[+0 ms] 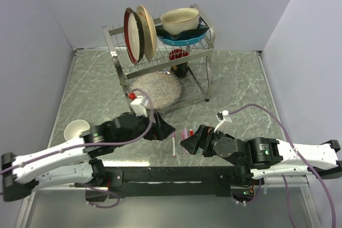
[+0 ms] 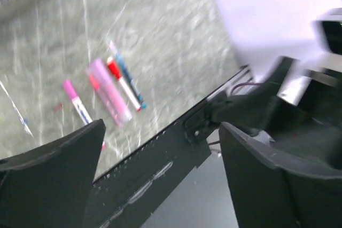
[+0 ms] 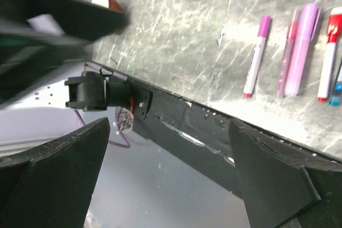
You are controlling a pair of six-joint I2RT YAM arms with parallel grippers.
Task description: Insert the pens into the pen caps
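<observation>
Several pens lie side by side on the marbled table near its front edge, between my two grippers. The right wrist view shows a white pen with a magenta cap [image 3: 256, 57], a thin pink pen [image 3: 288, 52], a thick lilac pen [image 3: 302, 49] and a white pen with a red cap [image 3: 327, 54]. The left wrist view shows the same row [image 2: 109, 92], with a blue pen [image 2: 131, 81] beside it. From above, one pen [image 1: 174, 143] lies a little apart from the others. My left gripper [image 1: 163, 130] [image 2: 160, 153] and my right gripper [image 1: 187, 143] [image 3: 171, 153] are both open, with nothing between their fingers.
A wire dish rack [image 1: 115, 52] with plates and bowls stands at the back, a glittery round plate [image 1: 156, 89] beneath it. A small white bowl [image 1: 76, 129] sits at the left. The black rail [image 1: 171, 174] runs along the near table edge.
</observation>
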